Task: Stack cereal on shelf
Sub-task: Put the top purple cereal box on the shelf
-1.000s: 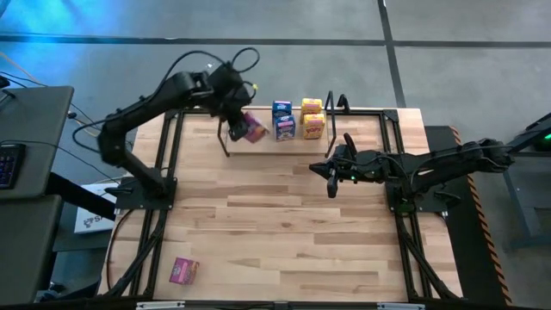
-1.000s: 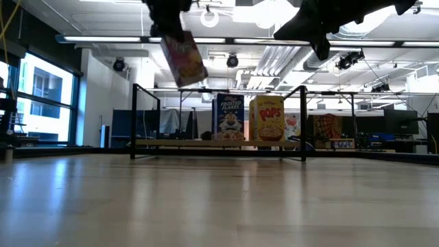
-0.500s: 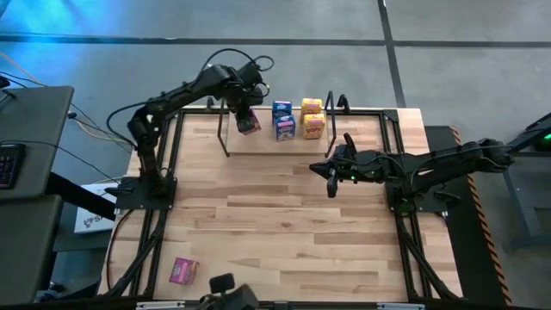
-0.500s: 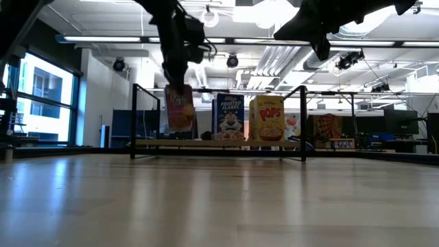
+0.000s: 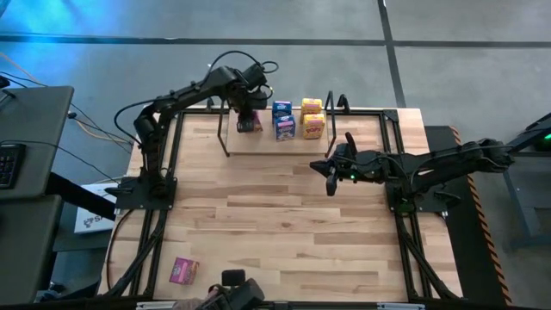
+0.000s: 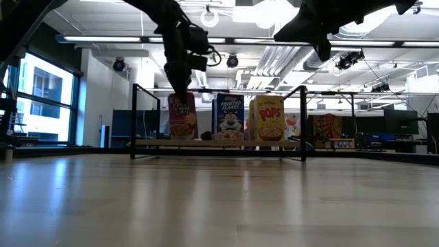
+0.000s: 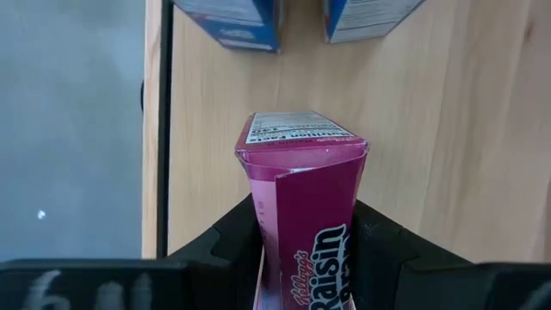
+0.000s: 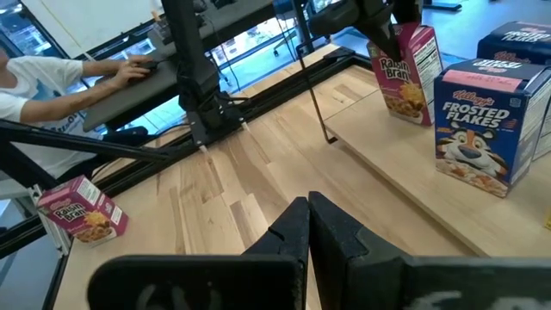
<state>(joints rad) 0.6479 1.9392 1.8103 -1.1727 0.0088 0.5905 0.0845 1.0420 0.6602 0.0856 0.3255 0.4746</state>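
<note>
My left gripper (image 5: 249,110) is shut on a pink cereal box (image 6: 182,116) that stands upright at the left end of the shelf (image 6: 206,143). The shelf is a pale board between black loop frames at the table's far edge. Two blue boxes (image 5: 282,120) and two yellow boxes (image 5: 312,119) stand on the board to the pink box's right. A second pink box (image 5: 183,270) lies flat near the table's near left corner. My right gripper (image 8: 308,208) is shut and hovers in front of the shelf's right end. My left gripper pinches the pink box's upper end (image 7: 301,258) between its two fingers (image 7: 232,245), one on each of two opposite sides. It comes from above, pointing down. The box is upright and its bottom (image 6: 182,138) appears to rest on the shelf board.
Black rail frames (image 5: 164,172) run along the table's left and right sides. A person sits beyond the near left corner, hand (image 8: 129,67) on a desk. A dark object (image 5: 234,291) shows at the near edge. Bare wood (image 5: 275,224) spans the table's middle.
My left gripper has come down toward the shelf's left end, carrying the pink box. The box was raised and tilted; it now stands upright on the board beside the blue box. A dark object has appeared at the table's near edge.
</note>
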